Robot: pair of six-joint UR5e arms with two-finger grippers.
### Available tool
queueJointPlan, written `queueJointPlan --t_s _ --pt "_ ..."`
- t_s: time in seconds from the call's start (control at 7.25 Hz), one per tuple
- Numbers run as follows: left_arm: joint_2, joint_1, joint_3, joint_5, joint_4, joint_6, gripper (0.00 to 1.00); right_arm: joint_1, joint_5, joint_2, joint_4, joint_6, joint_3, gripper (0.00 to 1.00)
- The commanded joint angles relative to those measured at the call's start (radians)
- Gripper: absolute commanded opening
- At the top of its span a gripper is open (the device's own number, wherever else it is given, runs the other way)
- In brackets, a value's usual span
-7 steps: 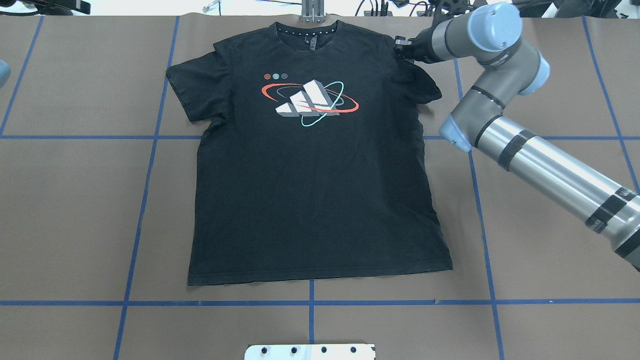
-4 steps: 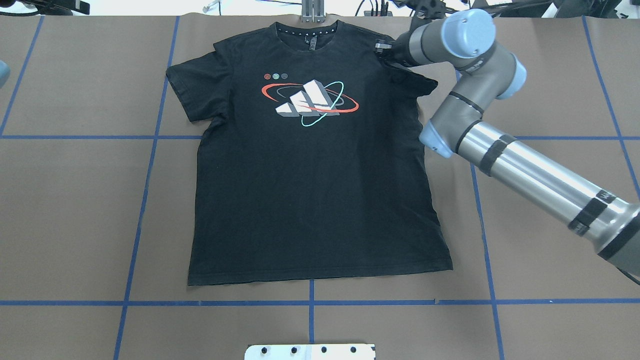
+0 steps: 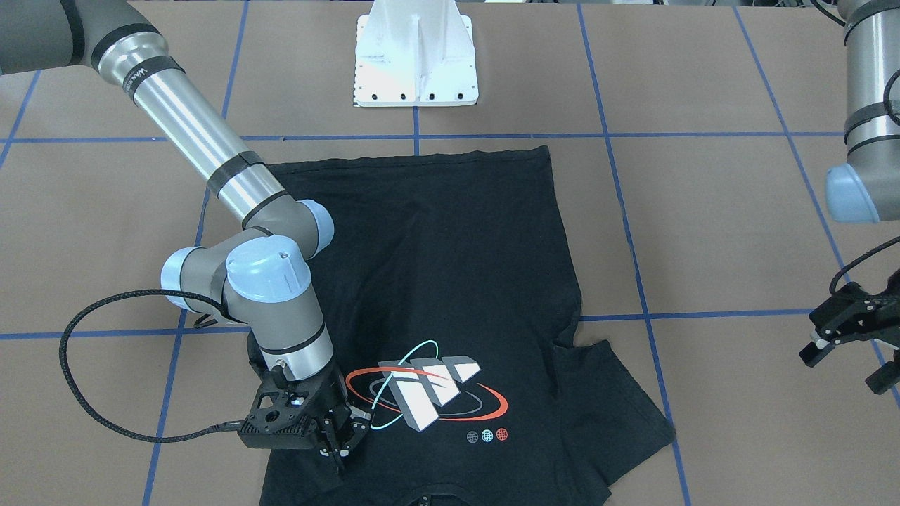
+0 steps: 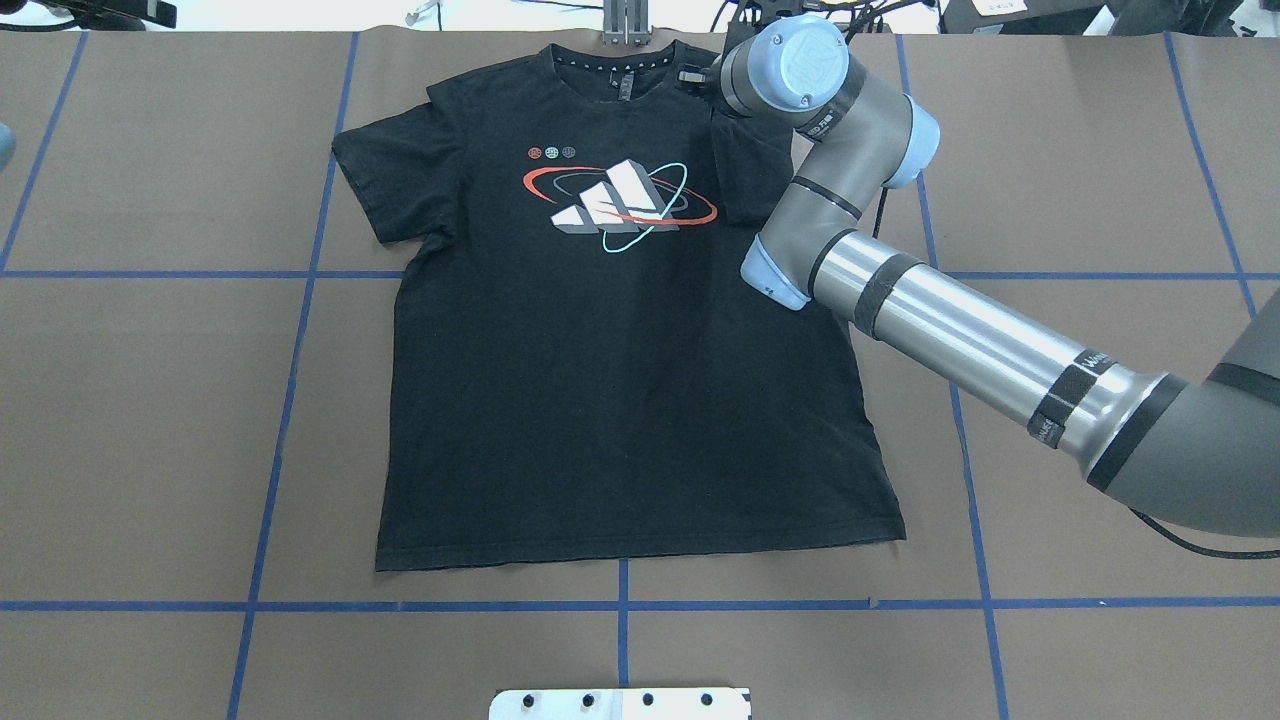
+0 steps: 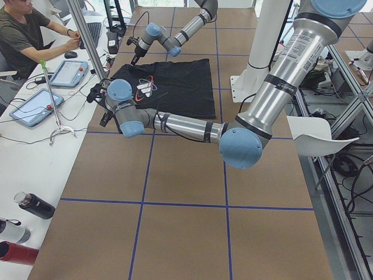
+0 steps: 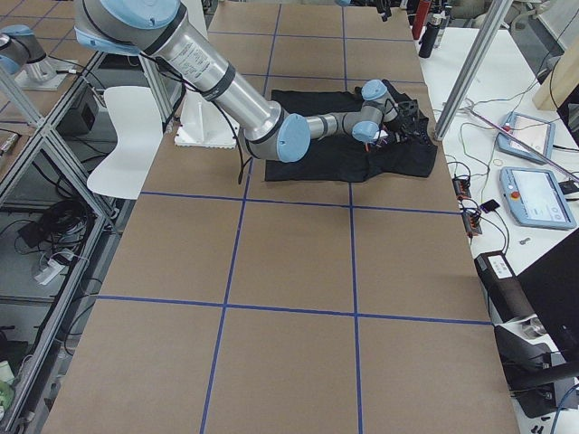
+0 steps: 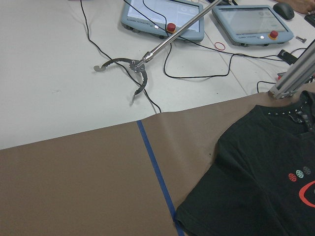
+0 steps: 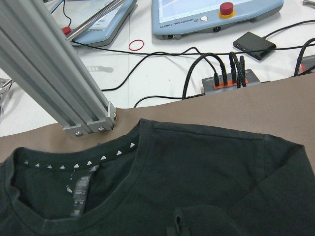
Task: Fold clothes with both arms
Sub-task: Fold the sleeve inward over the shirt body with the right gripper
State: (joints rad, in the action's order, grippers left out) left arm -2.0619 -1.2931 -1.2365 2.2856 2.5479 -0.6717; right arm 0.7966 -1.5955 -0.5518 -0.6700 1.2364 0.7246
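Since a second ago, my right end effector [image 3: 336, 444] has drawn the sleeve [image 4: 745, 170] inward beside the collar [image 4: 615, 68], clamped on it. T-shirt [image 4: 620, 400] flat on worktop [image 4: 150, 400], collar far end; left end effector [image 3: 847, 360] agape, well apart.

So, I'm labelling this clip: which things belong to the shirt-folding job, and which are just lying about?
Job: black T-shirt; right hand, pinching its sleeve; left hand, open, off to the side.
Lying about: control tablets; bottles; white chair; red rubber band.
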Motion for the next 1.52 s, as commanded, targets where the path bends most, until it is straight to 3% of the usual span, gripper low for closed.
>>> queueJointPlan --t_s 0.0,0.14,0.28,0.83,1.1,1.38 --pt "0.0 0.0 -0.005 0.0 0.0 0.0 1.0 0.0 0.016 0.01 0.0 0.002 -0.016 0.0" --pt "0.002 0.0 -0.006 0.0 0.0 0.0 1.0 -0.008 0.017 0.022 0.0 0.002 -0.016 0.35" --pt "0.002 0.0 -0.006 0.0 -0.001 -0.002 1.0 -0.023 0.032 0.023 0.0 0.002 -0.016 0.97" --pt "-0.001 0.0 -0.005 0.0 -0.003 -0.009 1.0 -0.027 0.028 0.035 0.0 0.056 0.01 0.99" --pt "-0.012 0.065 -0.032 -0.003 -0.001 -0.159 1.0 0.016 -0.077 0.027 -0.008 0.1 0.067 0.99" --pt "-0.035 0.196 -0.028 -0.206 0.0 -0.291 1.0 0.11 -0.257 -0.032 -0.142 0.109 0.224 0.99"
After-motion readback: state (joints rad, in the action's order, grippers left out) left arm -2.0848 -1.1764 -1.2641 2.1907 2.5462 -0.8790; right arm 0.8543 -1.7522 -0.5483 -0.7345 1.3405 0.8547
